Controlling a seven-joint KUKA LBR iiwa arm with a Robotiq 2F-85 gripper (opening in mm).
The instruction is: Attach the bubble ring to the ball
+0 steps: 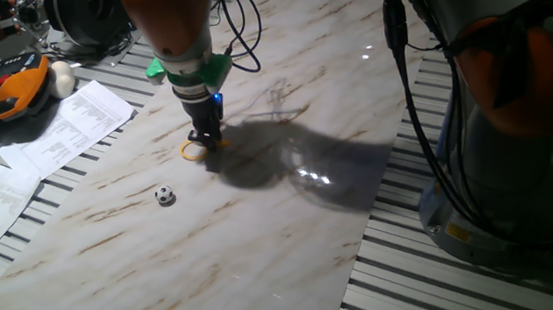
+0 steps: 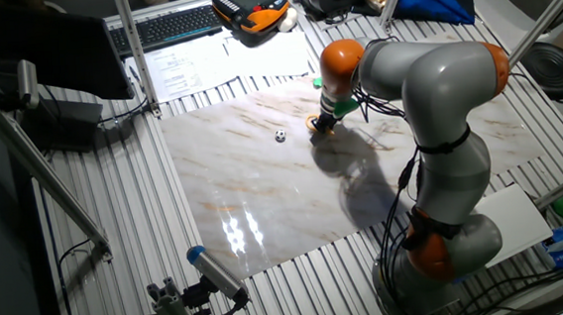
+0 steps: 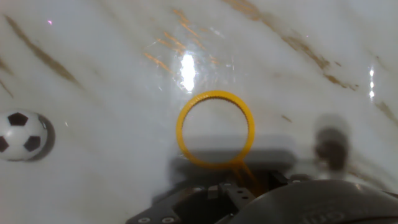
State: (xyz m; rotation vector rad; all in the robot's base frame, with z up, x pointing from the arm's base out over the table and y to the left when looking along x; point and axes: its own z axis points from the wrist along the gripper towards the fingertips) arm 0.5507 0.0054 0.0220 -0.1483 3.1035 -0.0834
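The yellow-orange bubble ring (image 3: pixel 215 94) lies flat on the marble board, its short handle running back between my fingers. It also shows in one fixed view (image 1: pixel 191 150) and in the other fixed view (image 2: pixel 313 125). My gripper (image 1: pixel 208 141) (image 2: pixel 321 127) (image 3: pixel 245 183) is down at the board, part open around the ring's handle. The small soccer-patterned ball (image 1: pixel 164 195) (image 2: pixel 280 136) (image 3: pixel 22 135) rests on the board to the left of the ring in the hand view, a short way off and not touching it.
Papers (image 1: pixel 53 129) lie off the board's left edge, with an orange-black pendant (image 1: pixel 10 93) and a plain cream ball (image 1: pixel 61 78) behind them. A keyboard (image 2: pixel 168 26) is at the back. The arm's base (image 1: pixel 517 154) and cables stand at the right.
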